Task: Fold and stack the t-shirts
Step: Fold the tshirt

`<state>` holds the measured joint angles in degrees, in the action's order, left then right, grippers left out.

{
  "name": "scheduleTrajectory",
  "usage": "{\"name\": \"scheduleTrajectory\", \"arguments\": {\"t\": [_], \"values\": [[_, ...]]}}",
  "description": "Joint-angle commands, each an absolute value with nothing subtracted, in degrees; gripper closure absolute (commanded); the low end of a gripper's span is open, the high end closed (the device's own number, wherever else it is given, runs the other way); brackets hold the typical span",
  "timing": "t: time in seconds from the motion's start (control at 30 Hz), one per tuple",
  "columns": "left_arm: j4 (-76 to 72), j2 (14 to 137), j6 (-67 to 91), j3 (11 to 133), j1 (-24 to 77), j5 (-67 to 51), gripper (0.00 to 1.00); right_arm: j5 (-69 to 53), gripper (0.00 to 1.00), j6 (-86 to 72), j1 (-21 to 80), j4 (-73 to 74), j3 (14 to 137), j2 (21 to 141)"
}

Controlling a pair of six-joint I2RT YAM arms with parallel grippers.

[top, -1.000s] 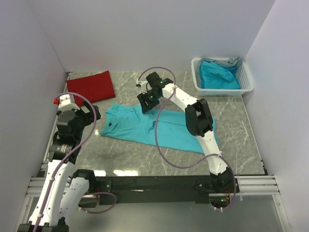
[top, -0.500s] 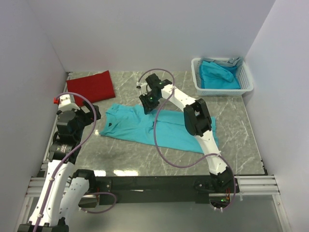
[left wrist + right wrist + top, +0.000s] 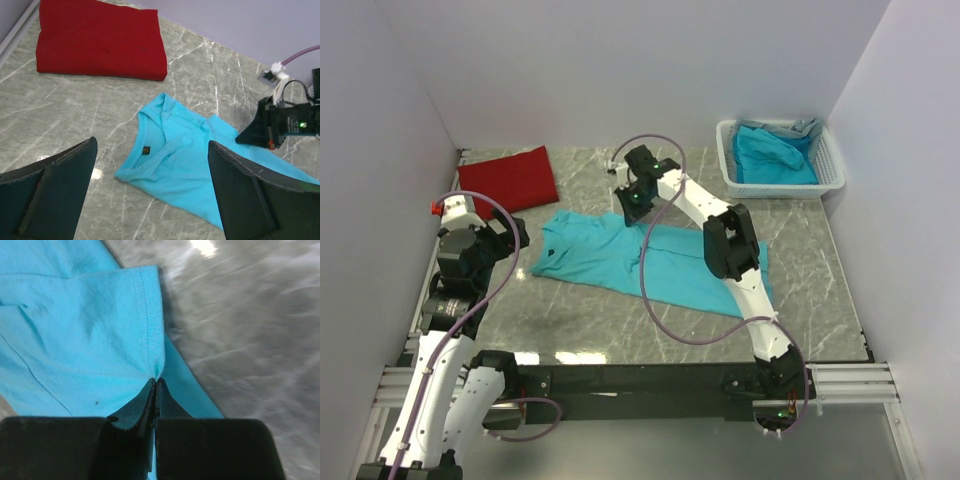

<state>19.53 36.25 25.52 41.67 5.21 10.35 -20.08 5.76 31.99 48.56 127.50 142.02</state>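
Just left of the near collar end of the spread turquoise cloth t-shirt [image 3: 620, 262], the left gripper [image 3: 510, 235] is held off the cloth, over the grey marbled table [image 3: 820, 270]. Its two black fingers [image 3: 60, 185] are spread wide, and nothing is held between them.

The shirt itself is laid flat across the middle of the table, its collar turned to the left and its body running off to the right and nearer side. A small dark chest mark [image 3: 145, 149] is seen just below the collar in the left wrist view.

At the shirt's far edge, about midway along it, the right gripper [image 3: 632, 208] is set down on the cloth. Its jaws are closed tight on a stitched hem of the shirt, and the fabric is gathered to a small pinch at the fingertips [image 3: 150, 395].

Beyond the shirt's collar end, to the far left and apart from it, a folded red cloth t-shirt [image 3: 508, 178] is laid flat as a neat rectangle.

Behind the right end of the shirt, well apart from it, a white slatted plastic basket [image 3: 785, 189] is placed at the back of the table. Crumpled turquoise t-shirts [image 3: 775, 158] are piled inside it.
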Motion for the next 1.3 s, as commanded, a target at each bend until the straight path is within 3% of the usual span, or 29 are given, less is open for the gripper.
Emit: {"name": "scheduleTrajectory", "arguments": {"t": [0.0, 0.33, 0.4, 0.47, 0.5, 0.73, 0.9, 1.07, 1.27], "values": [[17.31, 36.39, 24.61, 41.66, 5.27, 9.93, 0.02, -15.91, 1.00, 3.78, 28.57, 47.37, 132.10, 143.26], [17.40, 36.65, 24.70, 41.66, 5.27, 10.37, 0.02, -16.23, 0.99, 2.80, 22.24, 47.72, 135.44, 144.49], [17.40, 36.65, 24.70, 41.66, 5.27, 10.37, 0.02, -19.50, 0.77, 4.48, 21.97, 48.43, 134.83, 144.06], [17.49, 36.82, 24.70, 41.75, 5.27, 10.37, 0.02, -21.17, 0.62, 4.83, 22.06, 47.38, 133.16, 143.09], [17.49, 36.65, 24.70, 41.75, 5.27, 10.37, 0.02, -21.18, 0.60, 4.75, 22.15, 47.11, 132.63, 142.56], [17.05, 37.09, 24.87, 41.40, 5.27, 9.06, 0.02, -18.81, 0.53, 4.57, 21.89, 46.58, 132.89, 139.75], [16.61, 41.47, 28.47, 41.40, 5.27, 0.45, 0.02, -18.55, 0.51, 6.50, 21.27, 44.75, 126.66, 133.18], [9.77, 50.52, 41.64, 39.38, 5.27, -9.12, 0.04, -18.89, 0.49, 10.98, 20.30, 42.28, 117.45, 123.52], [0.97, 65.19, 55.01, 39.81, 5.27, -10.02, 0.06, -26.54, 0.48, 22.74, 20.39, 46.40, 104.19, 109.73]]}}
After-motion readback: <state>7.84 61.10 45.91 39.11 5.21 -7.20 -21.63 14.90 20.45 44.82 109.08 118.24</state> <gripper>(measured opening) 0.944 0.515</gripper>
